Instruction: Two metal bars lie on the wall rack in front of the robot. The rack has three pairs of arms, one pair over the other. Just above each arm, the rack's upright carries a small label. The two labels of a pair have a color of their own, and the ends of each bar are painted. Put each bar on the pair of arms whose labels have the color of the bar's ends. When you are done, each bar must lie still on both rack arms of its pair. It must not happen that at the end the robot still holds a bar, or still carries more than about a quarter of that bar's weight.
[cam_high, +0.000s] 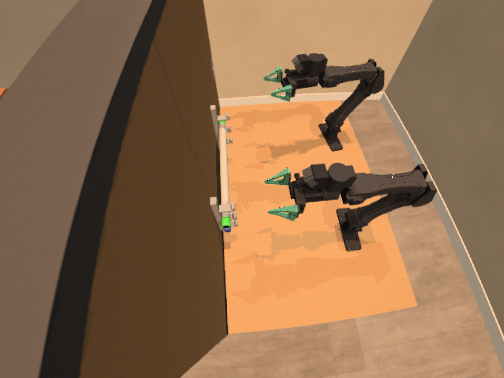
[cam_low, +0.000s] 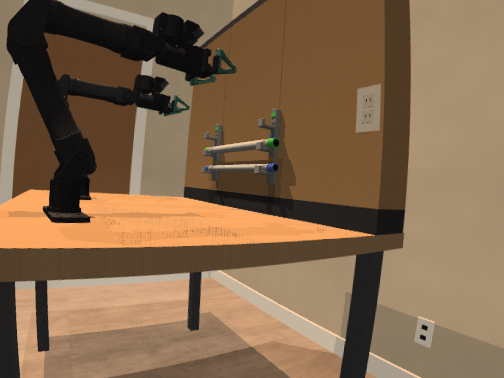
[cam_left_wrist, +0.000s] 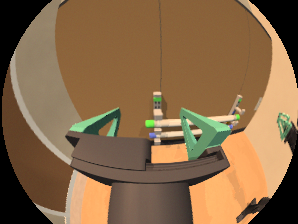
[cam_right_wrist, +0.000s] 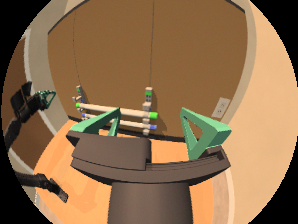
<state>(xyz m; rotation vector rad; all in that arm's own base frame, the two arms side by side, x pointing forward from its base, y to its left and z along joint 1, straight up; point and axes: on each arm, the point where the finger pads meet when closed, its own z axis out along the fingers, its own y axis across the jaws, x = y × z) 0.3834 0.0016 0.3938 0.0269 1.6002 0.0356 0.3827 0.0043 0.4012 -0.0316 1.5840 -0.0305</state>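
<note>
Green-ended bar (cam_high: 224, 165) (cam_low: 235, 147) (cam_left_wrist: 171, 122) (cam_right_wrist: 131, 112) on middle rack arms, long axis left-right, ahead of and below both grippers. Left gripper (cam_high: 267, 196) (cam_low: 184, 108) (cam_left_wrist: 151, 109) (cam_right_wrist: 52, 96), right gripper (cam_high: 268, 85) (cam_low: 225, 75) (cam_left_wrist: 283, 125) (cam_right_wrist: 151, 109): fingers wide apart, empty. Neither clearly nearer.

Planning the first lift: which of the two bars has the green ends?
The upper bar, on the rack's middle pair of arms; the lower bar has blue ends.
</note>
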